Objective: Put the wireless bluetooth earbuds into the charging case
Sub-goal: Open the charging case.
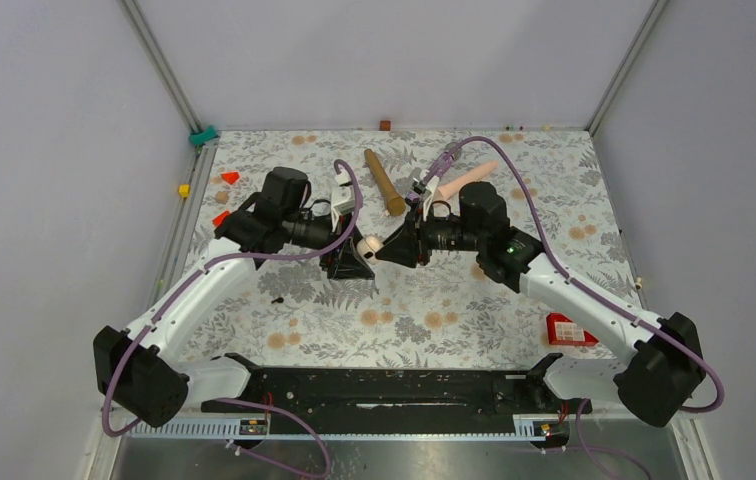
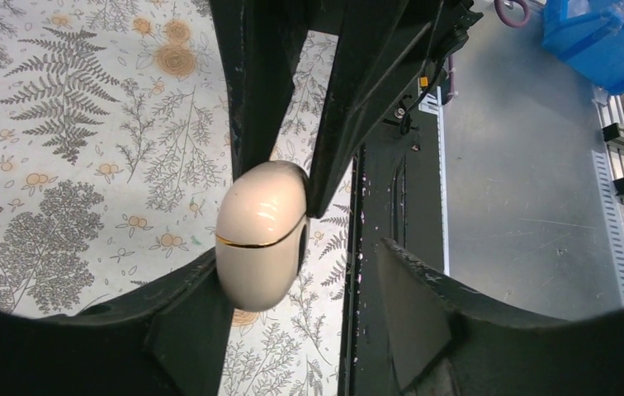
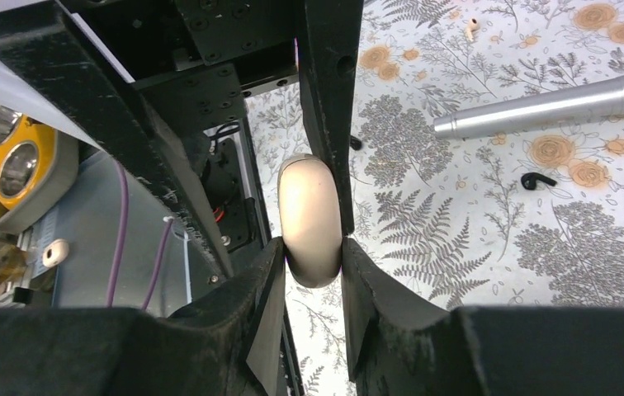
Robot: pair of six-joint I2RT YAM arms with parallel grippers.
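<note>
Broadly, a table (image 1: 424, 320) spread with a grey fern-and-flower cloth, walled in by pale panels. Above it, two white arms reaching in from the near corners and meeting nose to nose at mid-table. Behind them on the cloth, a brown cylinder (image 1: 384, 182) lying at a slant and a pink stick (image 1: 469, 178) just beside the right wrist. From the right wrist view, a silver stick (image 3: 556, 103) lying flat as well. Near the right arm's elbow, a red box (image 1: 566, 330).

Between the two grippers, held off the cloth, the charging case (image 3: 310, 219). A smooth cream pebble, glossy, rounded at both ends, with a thin gold seam around its waist and that seam shut tight. Clamped across its narrow sides by the right gripper (image 3: 313, 247), both black fingers pressed flat against the shell. Flanked from the other side by the left gripper (image 2: 300, 260), jaws apart: one finger touching or all but touching the shell, the other well clear with open air between. Hemmed in by black fingers, then, and closed.

By the left edge, a red cone (image 1: 229, 177) and a yellow cube (image 1: 184, 190).

Smallest of all, one black earbud (image 3: 538, 179) lying loose on the cloth near the silver stick, well apart from the case. On the cloth, well clear of the left gripper's fingers, a dark speck (image 3: 356, 143), too small to name.
</note>
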